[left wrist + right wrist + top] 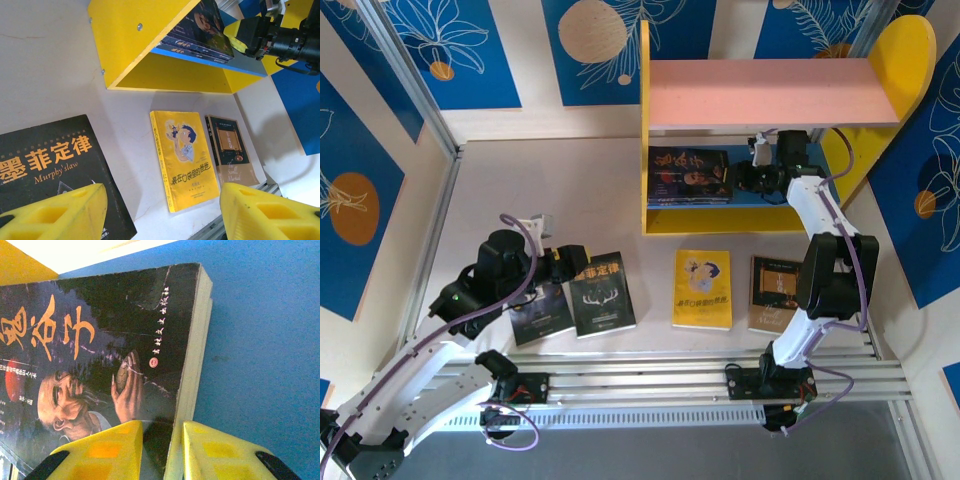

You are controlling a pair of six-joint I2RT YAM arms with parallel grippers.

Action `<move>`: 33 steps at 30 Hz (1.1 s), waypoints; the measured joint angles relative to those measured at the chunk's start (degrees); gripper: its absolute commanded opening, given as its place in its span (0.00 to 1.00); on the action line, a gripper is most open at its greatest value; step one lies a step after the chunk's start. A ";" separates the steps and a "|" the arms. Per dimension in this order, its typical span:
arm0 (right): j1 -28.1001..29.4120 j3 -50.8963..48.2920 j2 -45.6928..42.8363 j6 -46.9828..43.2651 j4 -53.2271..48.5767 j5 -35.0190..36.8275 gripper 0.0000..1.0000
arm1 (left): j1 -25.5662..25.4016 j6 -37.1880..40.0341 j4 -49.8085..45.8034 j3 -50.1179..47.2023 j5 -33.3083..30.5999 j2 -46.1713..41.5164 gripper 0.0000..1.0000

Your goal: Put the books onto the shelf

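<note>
Progress looks to me about a third through: a stack of books (688, 175) lies flat on the blue board (260, 340) of the shelf (644, 130), upper centre of the top view. From the offset edges in the right wrist view I count at least two in it, and I cannot rule out a third. Four books wait on the table (550, 190), in a row across the middle of the top view: a dark book (542, 312) partly under my left arm, a dark book with an orange title (602, 293), a yellow book (703, 288) and a brown book (772, 290). One shelf, two boards; the pink board (760, 92) has nothing on it. My right gripper (163, 430) sits at the stack's right edge, its fingers a narrow gap apart astride the top cover's corner, and I cannot tell whether they pinch it. My left gripper (162, 200) hovers at the lower left over the orange-titled book, fingers spread wide with nothing between them. I judge four placements remain.
</note>
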 measured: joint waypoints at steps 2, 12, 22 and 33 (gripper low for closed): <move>0.11 0.00 0.07 -0.48 0.07 -0.22 0.28 | 0.00 -0.02 0.00 0.00 0.00 0.00 0.62; 0.20 0.94 0.94 -3.10 -0.20 -0.33 0.20 | 0.00 0.00 -0.11 0.00 0.02 0.28 0.62; -0.39 0.98 1.03 -5.01 -0.31 -1.03 0.18 | 0.00 0.00 -0.24 0.15 0.02 1.44 0.62; -1.16 0.98 1.03 -6.27 -0.31 -1.90 0.18 | 0.00 0.02 -0.24 0.17 0.02 1.46 0.62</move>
